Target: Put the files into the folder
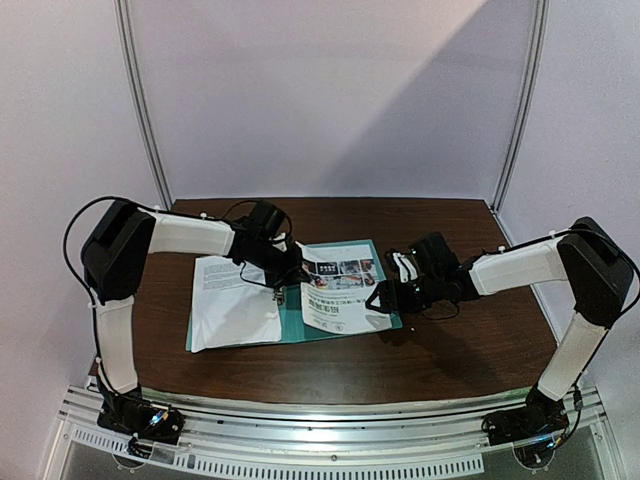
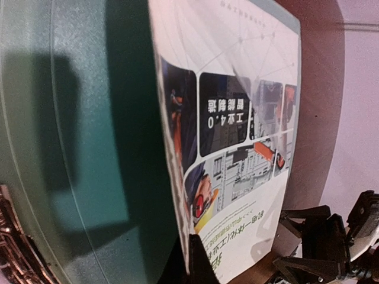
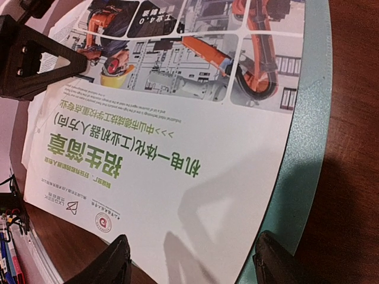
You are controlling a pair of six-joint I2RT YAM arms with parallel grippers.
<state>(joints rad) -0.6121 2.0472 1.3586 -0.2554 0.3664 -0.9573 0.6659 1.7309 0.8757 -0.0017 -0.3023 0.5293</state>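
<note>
The teal folder (image 1: 395, 322) lies open and flat on the table. The plain white sheet (image 1: 232, 305) lies on its left half. The colour-photo sheet (image 1: 342, 290) lies on its right half. My left gripper (image 1: 287, 272) is shut on that sheet's left edge near the spine and holds the edge raised. In the left wrist view the gripper (image 2: 193, 251) pinches the sheet (image 2: 249, 112) above the teal card (image 2: 77, 118). My right gripper (image 1: 385, 297) is open and empty over the sheet's right edge. In the right wrist view the gripper (image 3: 192, 241) straddles the sheet (image 3: 177, 136) and the folder rim (image 3: 302, 148).
The dark brown table (image 1: 440, 350) ends at a metal rail (image 1: 330, 440) along the near edge. Pale walls and two upright metal posts (image 1: 145, 110) stand behind. The right gripper shows in the left wrist view (image 2: 323, 248).
</note>
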